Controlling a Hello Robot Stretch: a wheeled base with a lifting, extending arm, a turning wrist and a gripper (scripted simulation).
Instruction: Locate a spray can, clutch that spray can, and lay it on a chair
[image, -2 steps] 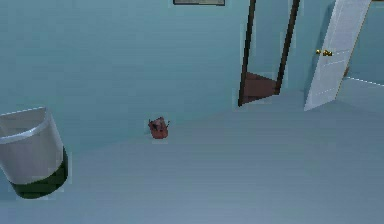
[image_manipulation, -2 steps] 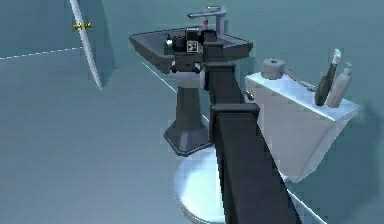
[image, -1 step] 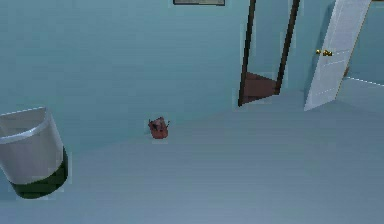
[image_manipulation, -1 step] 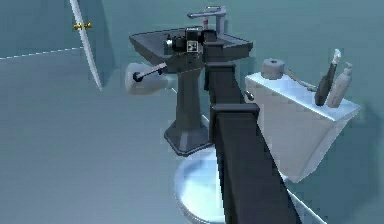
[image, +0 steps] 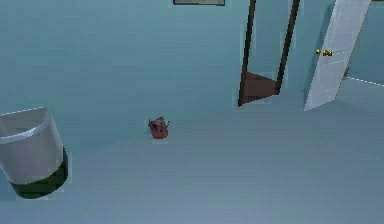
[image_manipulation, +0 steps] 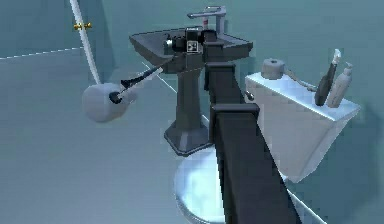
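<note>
seemingly a pale upright bottle (image_manipulation: 345, 86), maybe the spray can, stands across the sink (image_manipulation: 185, 110) from the jaws, which sit at a grey roll (image_manipulation: 100, 102); i cannot tell what they hold.

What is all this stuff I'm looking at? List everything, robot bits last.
pale grey round bin: one, dark green base, forward view's lower left
small red object: one, on the floor by the wall
dark-framed doorway: one, forward view's upper right
white door: one, gold knob, right of the doorway
dark pedestal sink: one, arm side view's middle
white toilet: one, right of the sink
pale roll: one, on the tank
slim upright things: two, dark and grey, on the tank
grey round thing: one, at the fingers; whether held, cannot tell
dark square arm: one
gripper: one, dark
</note>
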